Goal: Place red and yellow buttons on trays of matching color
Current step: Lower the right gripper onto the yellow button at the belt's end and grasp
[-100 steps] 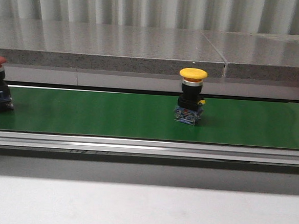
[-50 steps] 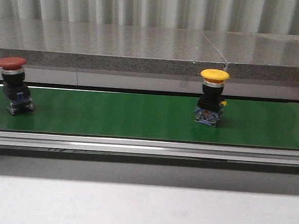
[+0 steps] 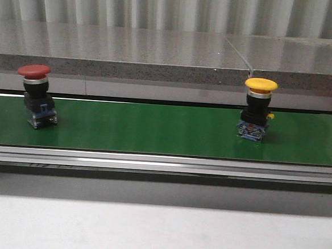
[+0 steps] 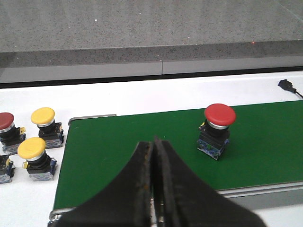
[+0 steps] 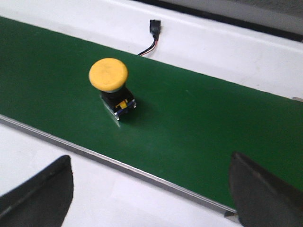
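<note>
A green belt (image 3: pixel 154 129) is seen running across the front view. A red button (image 3: pixel 36 95) is stood upright on its left part, and a yellow button (image 3: pixel 257 108) upright on its right part, well apart. The left gripper (image 4: pixel 154 156) is clenched, fingers pressed together and holding nothing, near the red button. The right gripper (image 5: pixel 151 189) is spread wide, empty, above the belt's edge. Spare buttons (image 4: pixel 40 137) are seen beside the belt's end on the white table (image 4: pixel 118 97).
</note>
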Action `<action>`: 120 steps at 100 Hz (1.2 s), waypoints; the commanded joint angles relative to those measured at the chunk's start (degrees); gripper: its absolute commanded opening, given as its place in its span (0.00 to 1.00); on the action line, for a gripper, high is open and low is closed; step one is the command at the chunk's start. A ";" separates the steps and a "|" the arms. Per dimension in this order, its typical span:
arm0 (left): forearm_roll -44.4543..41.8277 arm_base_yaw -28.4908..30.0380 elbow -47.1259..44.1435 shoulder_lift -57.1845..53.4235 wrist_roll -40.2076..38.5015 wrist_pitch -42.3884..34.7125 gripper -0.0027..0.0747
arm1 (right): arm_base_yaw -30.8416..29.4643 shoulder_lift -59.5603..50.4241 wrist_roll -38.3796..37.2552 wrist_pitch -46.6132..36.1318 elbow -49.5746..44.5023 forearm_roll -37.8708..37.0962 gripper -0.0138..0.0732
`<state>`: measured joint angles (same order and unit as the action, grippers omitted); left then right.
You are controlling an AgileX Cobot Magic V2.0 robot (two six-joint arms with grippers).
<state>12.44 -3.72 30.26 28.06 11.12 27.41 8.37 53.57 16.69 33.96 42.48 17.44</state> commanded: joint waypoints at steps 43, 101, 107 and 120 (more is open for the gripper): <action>0.92 -0.43 1.59 0.07 -0.15 -4.63 0.01 | 3.88 24.95 1.06 -5.13 13.70 0.94 0.91; 0.92 -0.43 1.59 0.07 -0.15 -4.63 0.01 | 3.67 30.73 1.06 -7.58 16.13 0.47 0.36; 0.92 -0.43 1.59 0.07 -0.15 -4.63 0.01 | 3.43 30.13 1.06 -6.04 16.94 0.45 0.36; 0.92 -0.43 1.59 0.07 -0.15 -4.63 0.01 | 1.22 27.93 1.06 -1.60 18.86 0.39 0.36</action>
<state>12.44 -3.72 30.26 28.06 11.12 27.41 11.35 85.48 17.04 31.42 58.39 17.67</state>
